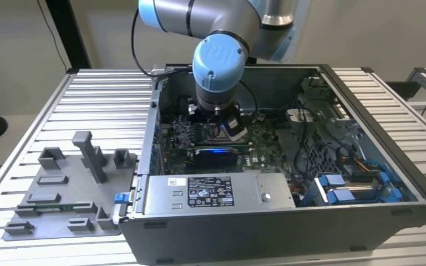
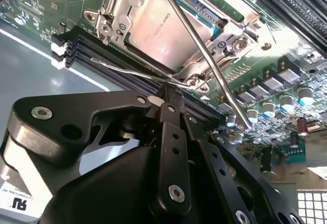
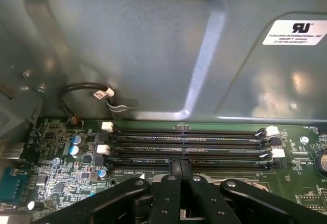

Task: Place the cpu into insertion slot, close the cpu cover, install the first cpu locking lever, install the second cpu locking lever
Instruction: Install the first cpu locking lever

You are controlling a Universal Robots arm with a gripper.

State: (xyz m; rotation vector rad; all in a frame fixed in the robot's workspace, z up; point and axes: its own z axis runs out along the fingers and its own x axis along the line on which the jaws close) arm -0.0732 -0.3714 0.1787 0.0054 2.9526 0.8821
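Your arm reaches down into the open computer case that sits on the slatted table, with a grey fixture tray well apart on the exterior view's left. The gripper hangs low over the green circuit board, close to the long black memory slots. In both wrist views your fingers are clenched tip to tip, and nothing shows between them. In the second wrist view the cpu sits in the insertion slot, silvery-tan top facing up. The cpu cover lies down around it, so the chip shows through the cut-out middle. The long locking lever is unlatched and rises at a slant across the chip, its free end out over the small components beyond the socket. The thin locking lever is also unlatched and runs along the socket edge nearest your gripper, above the memory slots. Your fingertips are just beside the thin lever near its pivot end, but you cannot tell from these views whether they touch it. In the first wrist view the gripper points at the memory slots, with the grey case wall behind them.
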